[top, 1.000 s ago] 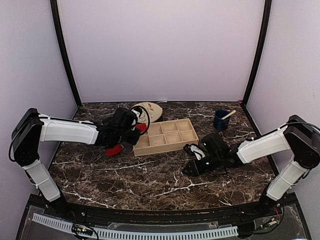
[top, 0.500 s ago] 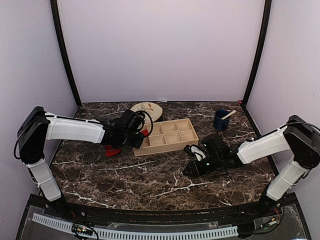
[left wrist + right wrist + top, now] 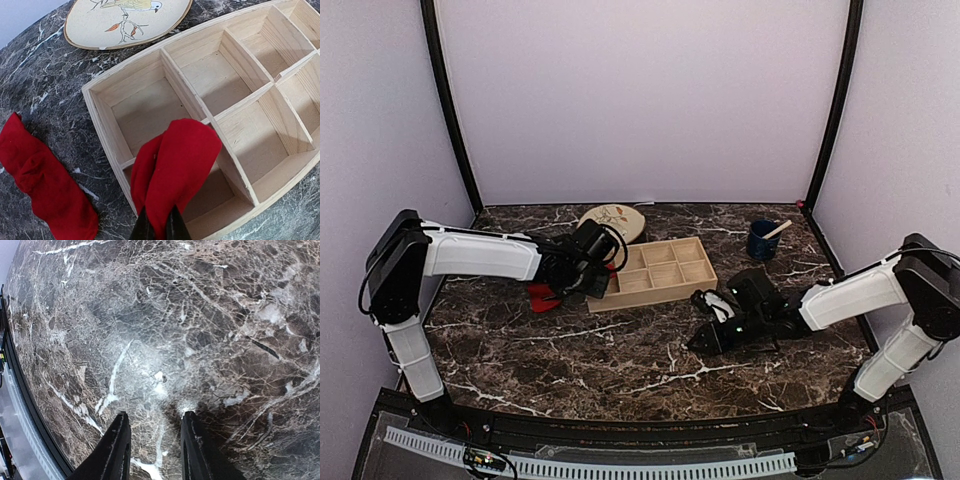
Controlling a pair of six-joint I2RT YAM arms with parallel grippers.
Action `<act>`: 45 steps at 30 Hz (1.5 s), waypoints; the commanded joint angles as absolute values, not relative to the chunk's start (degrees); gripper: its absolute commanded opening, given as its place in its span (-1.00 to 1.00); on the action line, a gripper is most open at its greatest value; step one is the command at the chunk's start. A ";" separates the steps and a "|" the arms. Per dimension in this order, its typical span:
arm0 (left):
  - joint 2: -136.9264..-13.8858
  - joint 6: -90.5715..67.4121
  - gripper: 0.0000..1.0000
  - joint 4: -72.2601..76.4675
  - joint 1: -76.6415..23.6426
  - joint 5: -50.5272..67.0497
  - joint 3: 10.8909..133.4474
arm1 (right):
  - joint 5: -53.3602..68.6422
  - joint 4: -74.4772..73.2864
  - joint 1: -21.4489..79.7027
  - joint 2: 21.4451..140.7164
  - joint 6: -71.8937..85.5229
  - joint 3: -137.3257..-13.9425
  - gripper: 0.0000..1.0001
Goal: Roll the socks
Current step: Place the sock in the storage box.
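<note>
Red fabric is showing in two places. A bunched red fabric sock (image 3: 177, 165) is sticking out beyond the tips of the left hand (image 3: 159, 227), whose fingers are pressing together on one end of it and pinching it. This sock is hanging over the left end of the pale wooden eight-compartment tray (image 3: 102, 125), across the divider between its two end compartments; whether it is touching the wood, I cannot tell. A flat red fabric sock (image 3: 45, 180) is lying stretched out on the dark marble worktop (image 3: 200, 315), just beside the tray's left wall and apart from the left hand. The right hand (image 3: 154, 420) is hovering low over bare marble with its fingers spread, gripping nothing, well apart from both socks.
</note>
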State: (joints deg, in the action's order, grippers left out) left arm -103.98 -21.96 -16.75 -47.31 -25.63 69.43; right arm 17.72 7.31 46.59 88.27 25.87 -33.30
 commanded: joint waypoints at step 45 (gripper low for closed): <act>-120.64 -36.11 -1.00 -47.69 -45.97 -13.02 89.50 | 16.52 6.63 47.14 79.37 23.86 -33.75 -0.30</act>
